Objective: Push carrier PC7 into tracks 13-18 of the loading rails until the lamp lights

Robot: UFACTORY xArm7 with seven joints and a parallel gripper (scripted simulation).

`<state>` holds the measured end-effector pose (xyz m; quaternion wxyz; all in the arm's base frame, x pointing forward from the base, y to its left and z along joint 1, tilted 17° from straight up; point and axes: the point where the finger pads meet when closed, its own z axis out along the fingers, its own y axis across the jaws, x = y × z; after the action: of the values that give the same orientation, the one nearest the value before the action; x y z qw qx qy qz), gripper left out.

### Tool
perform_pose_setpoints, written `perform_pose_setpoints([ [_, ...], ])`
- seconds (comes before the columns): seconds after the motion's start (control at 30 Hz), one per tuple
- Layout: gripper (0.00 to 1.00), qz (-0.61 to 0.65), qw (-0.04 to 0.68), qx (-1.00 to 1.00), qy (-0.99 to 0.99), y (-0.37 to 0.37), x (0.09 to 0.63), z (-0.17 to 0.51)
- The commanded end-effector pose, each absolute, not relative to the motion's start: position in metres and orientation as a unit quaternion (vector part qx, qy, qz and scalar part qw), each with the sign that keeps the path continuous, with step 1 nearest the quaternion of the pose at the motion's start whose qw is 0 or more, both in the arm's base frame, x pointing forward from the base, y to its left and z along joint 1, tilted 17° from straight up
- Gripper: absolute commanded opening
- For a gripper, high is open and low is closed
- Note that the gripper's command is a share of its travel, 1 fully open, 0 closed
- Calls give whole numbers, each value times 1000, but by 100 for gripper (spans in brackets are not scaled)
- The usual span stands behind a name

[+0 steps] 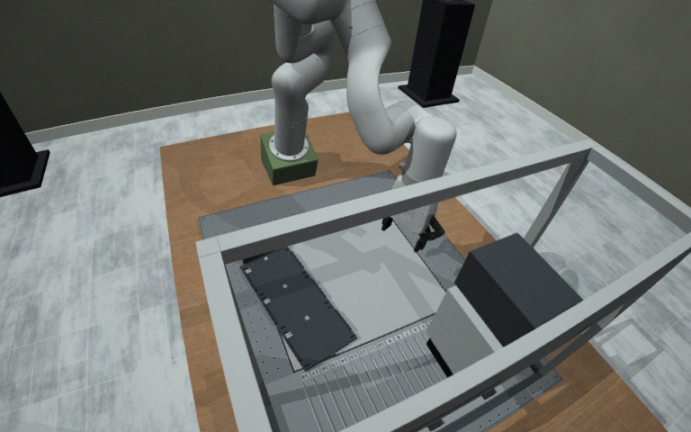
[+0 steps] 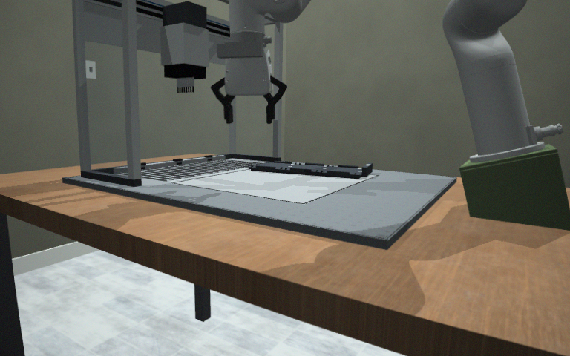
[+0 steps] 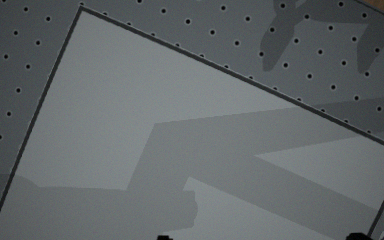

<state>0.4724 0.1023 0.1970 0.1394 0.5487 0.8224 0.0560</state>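
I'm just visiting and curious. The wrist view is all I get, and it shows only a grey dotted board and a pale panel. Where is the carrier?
Observer: The flat dark rectangular carrier lies along the edge of the pale panel opposite the gripper, outside your frame.
Operator: Is the gripper holding anything?
Observer: No. Its black fingers stand wide open and empty, well above the grey perforated board.
Operator: Is the carrier in the rails?
Observer: Not yet, it seems. Its front end only reaches about the number tiles before the ribbed grey rails.
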Motion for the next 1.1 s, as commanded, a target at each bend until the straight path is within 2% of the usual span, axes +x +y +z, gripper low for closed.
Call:
perform_pose_setpoints([
  [0.0,100,67,134,576,804,89,473,196],
  [0.7,100,103,105,705,694,6,460,177],
  [1.07,100,103,105,705,694,6,460,177],
])
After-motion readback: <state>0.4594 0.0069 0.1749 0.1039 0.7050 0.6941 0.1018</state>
